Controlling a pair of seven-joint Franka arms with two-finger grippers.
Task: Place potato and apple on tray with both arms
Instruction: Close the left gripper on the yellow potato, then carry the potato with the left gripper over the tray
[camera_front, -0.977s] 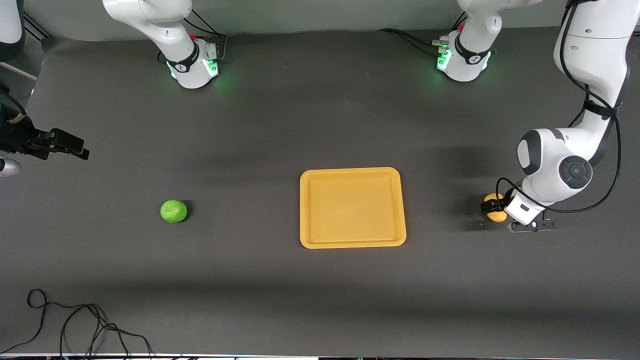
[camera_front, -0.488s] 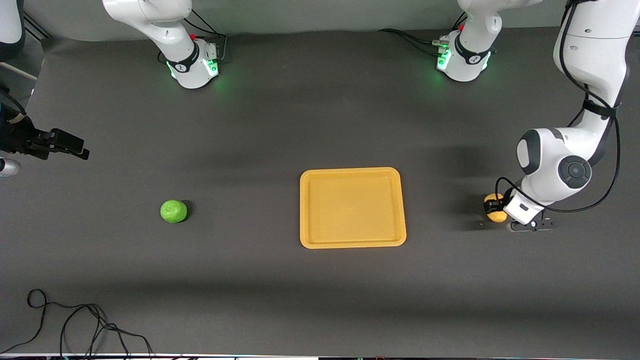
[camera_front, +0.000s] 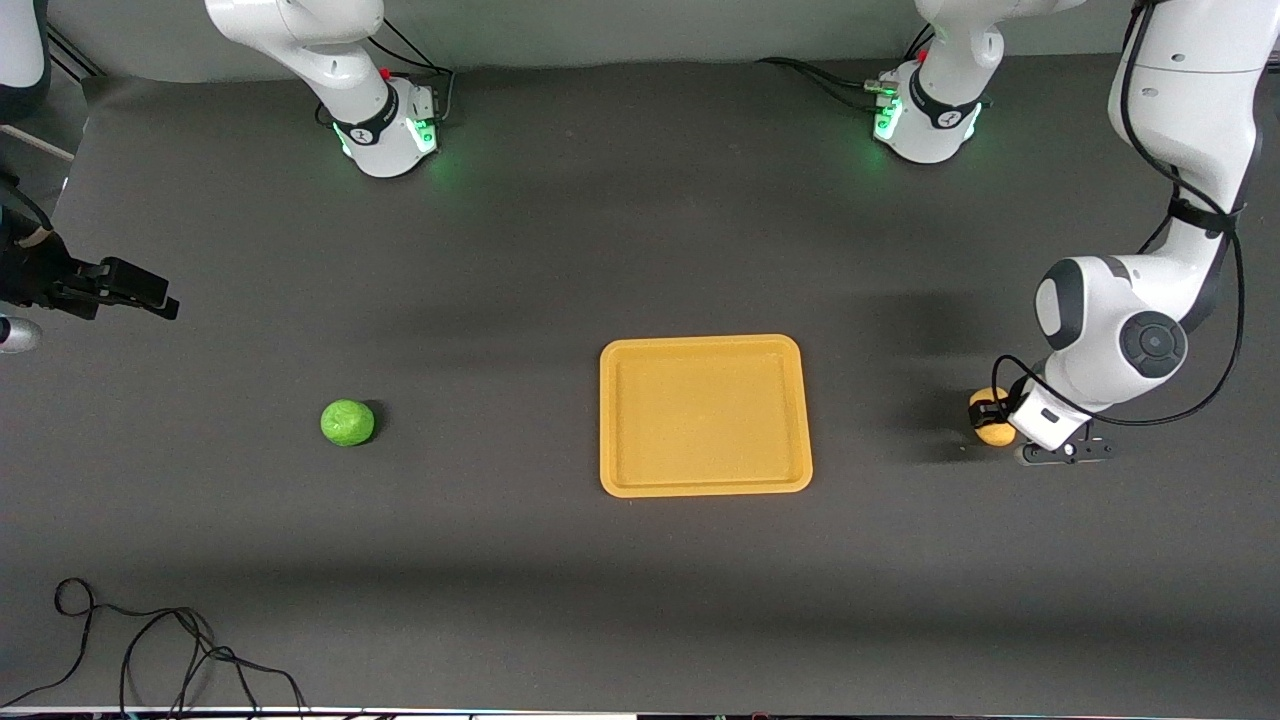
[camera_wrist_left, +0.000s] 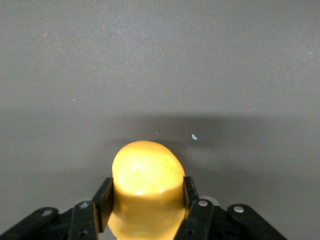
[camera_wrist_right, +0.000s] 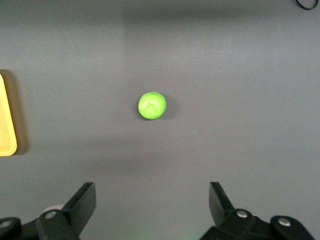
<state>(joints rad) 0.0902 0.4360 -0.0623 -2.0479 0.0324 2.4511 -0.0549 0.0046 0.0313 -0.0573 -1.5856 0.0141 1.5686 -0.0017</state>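
Note:
The yellow-orange potato (camera_front: 995, 433) lies at the left arm's end of the table, beside the tray. My left gripper (camera_front: 990, 414) is shut on it, low at the table. In the left wrist view the potato (camera_wrist_left: 145, 167) fills the gap between both fingers of my left gripper (camera_wrist_left: 147, 190). The green apple (camera_front: 347, 422) sits on the table toward the right arm's end. My right gripper (camera_front: 40, 285) hangs high over that end, open and empty. Its wrist view shows the apple (camera_wrist_right: 152, 105) well ahead of the open right gripper (camera_wrist_right: 152, 199). The yellow-orange tray (camera_front: 705, 488) lies empty mid-table.
A loose black cable (camera_front: 150, 640) lies on the table near the front camera at the right arm's end. The tray's edge (camera_wrist_right: 6, 125) shows in the right wrist view. Both arm bases (camera_front: 385, 130) stand along the table's edge farthest from the camera.
The left arm's wrist has shifted very slightly with the potato between its fingers. The right arm, the apple and the tray have not moved.

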